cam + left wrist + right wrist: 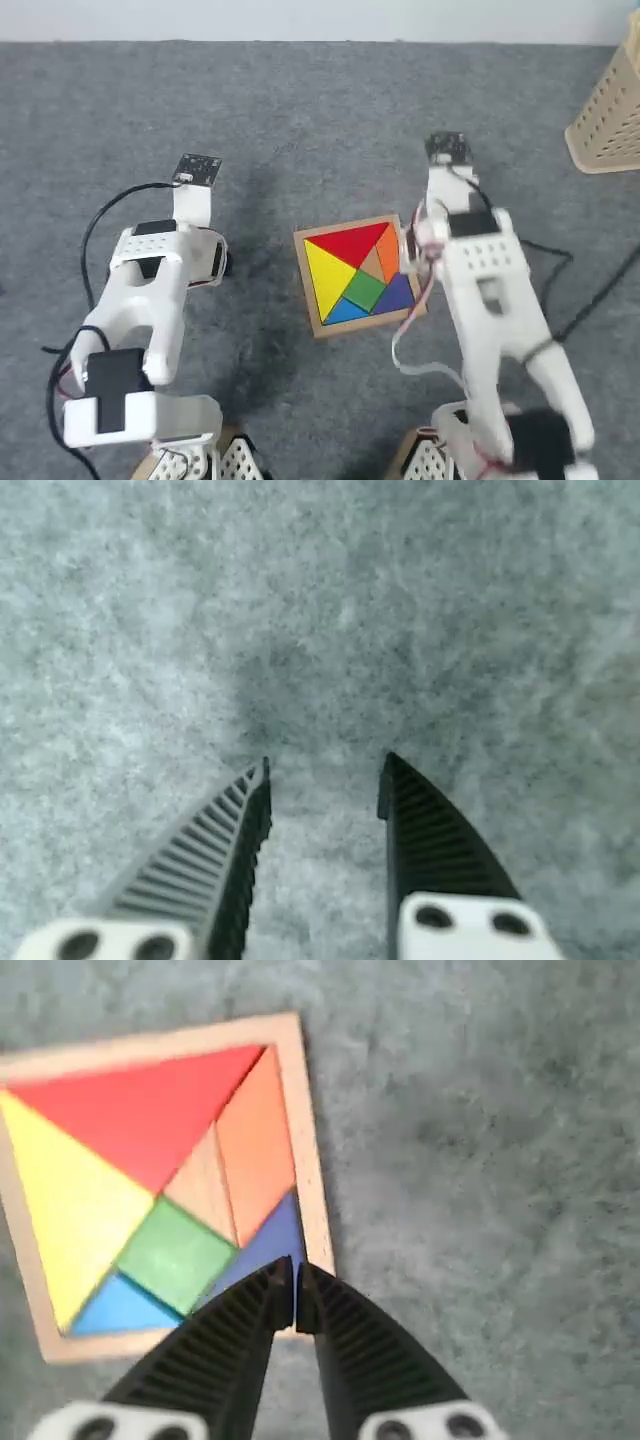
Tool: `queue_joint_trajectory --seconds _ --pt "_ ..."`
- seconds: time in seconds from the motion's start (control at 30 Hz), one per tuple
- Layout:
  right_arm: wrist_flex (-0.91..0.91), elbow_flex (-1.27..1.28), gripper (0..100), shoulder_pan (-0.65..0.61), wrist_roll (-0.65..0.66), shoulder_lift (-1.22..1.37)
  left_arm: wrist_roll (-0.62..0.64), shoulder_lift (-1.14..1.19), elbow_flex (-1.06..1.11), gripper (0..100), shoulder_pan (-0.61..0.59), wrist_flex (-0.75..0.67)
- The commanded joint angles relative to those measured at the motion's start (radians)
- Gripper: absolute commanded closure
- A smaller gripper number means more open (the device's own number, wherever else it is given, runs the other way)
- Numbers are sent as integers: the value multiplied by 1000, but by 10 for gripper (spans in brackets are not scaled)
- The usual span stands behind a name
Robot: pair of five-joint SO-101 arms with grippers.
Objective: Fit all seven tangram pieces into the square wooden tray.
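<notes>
The square wooden tray [345, 227] lay on the grey felt desk [300, 120], its seven coloured tangram pieces [358, 272] seemingly all seated. The right gripper [293, 1270], tips together, hung over the tray's violet corner. The left gripper [325, 770], tips apart, was well away over bare desk.

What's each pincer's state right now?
Left pincer: open, holding nothing.
Right pincer: closed, holding nothing, tips at the wooden tray edge.
</notes>
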Motion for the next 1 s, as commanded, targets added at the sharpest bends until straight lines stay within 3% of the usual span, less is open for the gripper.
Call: queue_joint_trajectory --seconds 0.0,0.3,0.67,0.83,0.97 --pt "-25 121 993 38 89 -199 12 -48 15 872 -6 -48" --pt "-24 466 992 168 301 -492 14 -457 352 894 0 -250" --pt "-24 712 992 283 450 -829 11 -956 748 895 0 -450" --pt "-15 809 992 334 466 -1021 9 -1174 885 896 -6 -465" --pt "-15 908 992 357 462 -1178 9 -1327 898 896 -6 -345"
